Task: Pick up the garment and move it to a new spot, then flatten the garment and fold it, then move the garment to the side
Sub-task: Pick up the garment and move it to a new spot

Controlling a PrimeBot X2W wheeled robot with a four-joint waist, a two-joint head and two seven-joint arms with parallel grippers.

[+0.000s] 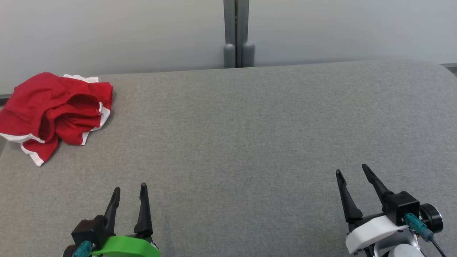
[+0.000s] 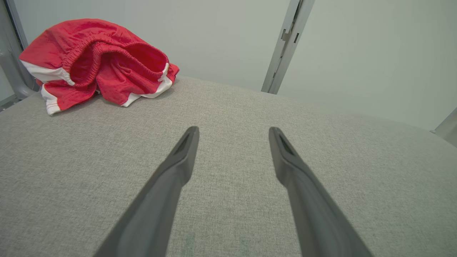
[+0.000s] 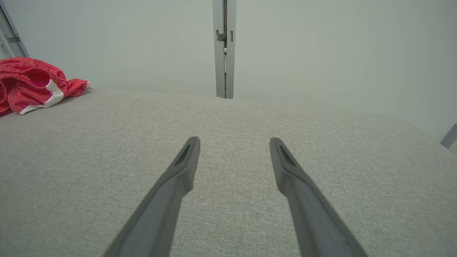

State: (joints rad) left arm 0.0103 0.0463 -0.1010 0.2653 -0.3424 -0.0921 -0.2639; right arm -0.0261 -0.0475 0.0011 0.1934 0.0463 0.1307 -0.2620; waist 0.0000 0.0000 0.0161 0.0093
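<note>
crumpled red garment, white trim

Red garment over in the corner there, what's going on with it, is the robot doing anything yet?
Nothing is handling it yet. The red garment lies crumpled, with its white trim showing, at the far left corner of the grey fabric surface. The left end effector and the right end effector are both open and empty at the near side, well apart from the garment. The left one is the closer of the two. The pick-up has not begun.
</note>
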